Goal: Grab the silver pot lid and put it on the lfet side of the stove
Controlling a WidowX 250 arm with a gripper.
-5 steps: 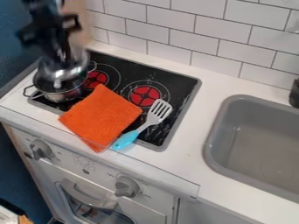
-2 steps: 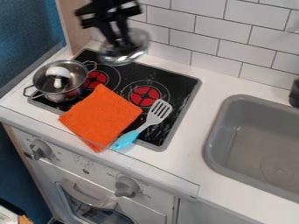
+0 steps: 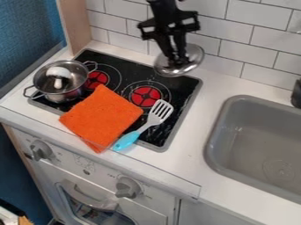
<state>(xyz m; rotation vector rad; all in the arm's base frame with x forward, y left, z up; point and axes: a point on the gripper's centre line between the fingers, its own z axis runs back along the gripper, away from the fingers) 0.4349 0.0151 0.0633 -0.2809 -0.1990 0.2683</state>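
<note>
- White table (image 3: pixel 194 162), toy-kitchen type, two grey knobs on its front; tiled wall along the far side.
- Grey rectangular sink (image 3: pixel 215 149), rounded corners, set in at the right.
- Black flat stove (image 3: pixel 174 94), grey rim, red burner marks, set in at the left.
- Orange square cloth (image 3: pixel 101 116), laid over the near part of the stove.
- Black two-finger gripper (image 3: pixel 179 60), above the far right part of the stove; fingers closed on the lid, pinching it at its middle.
- Silver metal pot (image 3: pixel 69 94), two side handles, upright at the stove's left.
- Slotted spatula (image 3: pixel 127 140), grey head, light-blue handle, lying slantwise right of the cloth.
- Round silver metal lid (image 3: pixel 178 70), tilted, held in the air.
- White toy mushroom (image 3: pixel 58 72), inside the pot.
</note>
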